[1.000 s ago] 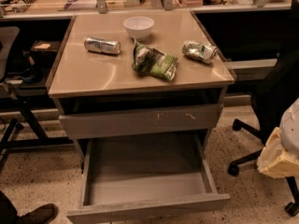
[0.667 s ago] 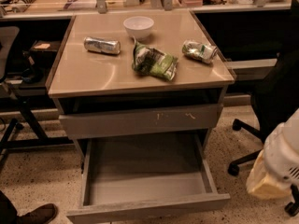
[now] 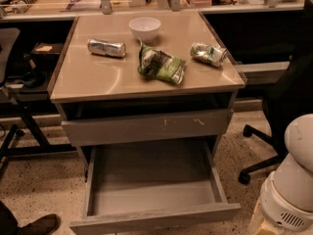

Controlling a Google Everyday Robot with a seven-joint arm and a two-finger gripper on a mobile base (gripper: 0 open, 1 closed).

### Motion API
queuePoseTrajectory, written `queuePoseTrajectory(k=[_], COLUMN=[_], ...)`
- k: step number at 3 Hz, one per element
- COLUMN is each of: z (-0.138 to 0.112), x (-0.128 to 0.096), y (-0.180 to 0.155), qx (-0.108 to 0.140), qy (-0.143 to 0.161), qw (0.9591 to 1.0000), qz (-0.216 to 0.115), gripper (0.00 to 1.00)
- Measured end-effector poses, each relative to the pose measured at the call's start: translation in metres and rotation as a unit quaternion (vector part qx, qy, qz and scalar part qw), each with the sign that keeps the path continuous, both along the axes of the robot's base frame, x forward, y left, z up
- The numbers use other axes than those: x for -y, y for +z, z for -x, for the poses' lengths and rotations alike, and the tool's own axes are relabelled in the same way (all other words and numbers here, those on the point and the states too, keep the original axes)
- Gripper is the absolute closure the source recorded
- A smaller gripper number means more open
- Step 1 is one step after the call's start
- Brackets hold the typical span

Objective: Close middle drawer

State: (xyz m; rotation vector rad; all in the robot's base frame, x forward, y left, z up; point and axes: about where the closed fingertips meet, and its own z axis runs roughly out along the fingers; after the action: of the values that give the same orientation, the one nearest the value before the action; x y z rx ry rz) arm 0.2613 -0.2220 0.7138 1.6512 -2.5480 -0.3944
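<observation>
The middle drawer (image 3: 155, 217) is pulled far out of the grey cabinet, low in the camera view. Its plain front faces me and its smooth grey inside (image 3: 151, 180) holds nothing. Above it sits another grey drawer front with pale scratch marks (image 3: 146, 126), almost flush with the cabinet. My arm's white segments (image 3: 291, 190) fill the bottom right corner, to the right of the open drawer's front corner. The gripper itself is out of view past the frame's edge.
On the tan cabinet top (image 3: 98, 80) lie a white bowl (image 3: 145, 28), a silver can (image 3: 106, 47), a green snack bag (image 3: 161, 65) and a crushed can (image 3: 209, 53). A black office chair (image 3: 288, 97) stands at right. At bottom left is a shoe (image 3: 39, 225).
My arm has dropped lower at the right edge and come closer to the camera, now showing as large white segments. The drawers and the tabletop objects have not moved.
</observation>
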Motion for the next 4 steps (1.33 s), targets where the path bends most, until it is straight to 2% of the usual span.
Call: queuePoseTrajectory(k=[1,2,3,4], z=[0.0,0.004,-0.001,-0.019], x=[0.0,-0.008,-0.009,-0.009], y=[0.0,-0.03,-0.095,-0.149], qx=[0.001,0.001,-0.003,0.003], qy=[0.0,0.0,-0.027,-0.057], qw=[1.0,1.0,0.9995,0.9978], qz=[0.0,-0.006,-0.014,-0.034], gripper=[1.0,1.0,1.0,1.0])
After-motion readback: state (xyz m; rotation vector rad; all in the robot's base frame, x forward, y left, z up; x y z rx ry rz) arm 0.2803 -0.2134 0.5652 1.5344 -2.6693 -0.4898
